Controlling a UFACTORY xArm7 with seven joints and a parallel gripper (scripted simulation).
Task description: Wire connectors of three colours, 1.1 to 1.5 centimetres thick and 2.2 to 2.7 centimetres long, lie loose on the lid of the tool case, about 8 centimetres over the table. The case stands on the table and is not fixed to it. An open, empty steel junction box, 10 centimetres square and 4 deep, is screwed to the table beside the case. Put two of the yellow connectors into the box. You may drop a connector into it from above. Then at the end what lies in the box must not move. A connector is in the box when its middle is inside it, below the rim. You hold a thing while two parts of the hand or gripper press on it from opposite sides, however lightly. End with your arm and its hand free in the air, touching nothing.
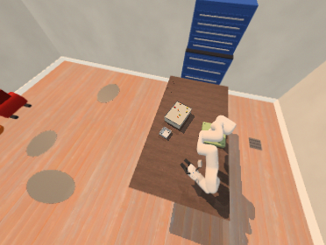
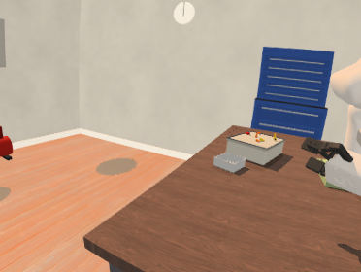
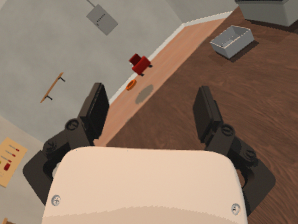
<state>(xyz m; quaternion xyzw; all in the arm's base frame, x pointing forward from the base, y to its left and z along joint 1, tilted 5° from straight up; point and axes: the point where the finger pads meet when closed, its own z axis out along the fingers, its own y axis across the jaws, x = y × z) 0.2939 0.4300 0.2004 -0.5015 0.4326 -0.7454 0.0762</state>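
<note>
A: From the top view, we see the tool case (image 1: 178,115) on the table (image 1: 175,175), with small coloured connectors on its lid. The junction box (image 1: 166,133) stands just beside it. Our gripper (image 1: 189,167) is well apart from both.

B: In the exterior view, yellow connectors (image 2: 262,140) lie near the middle of the lid. They look light, stiff and smooth, so we should pinch one across its narrow sides.

A: In the wrist view, our fingers are spread fully and hold nothing.
</note>
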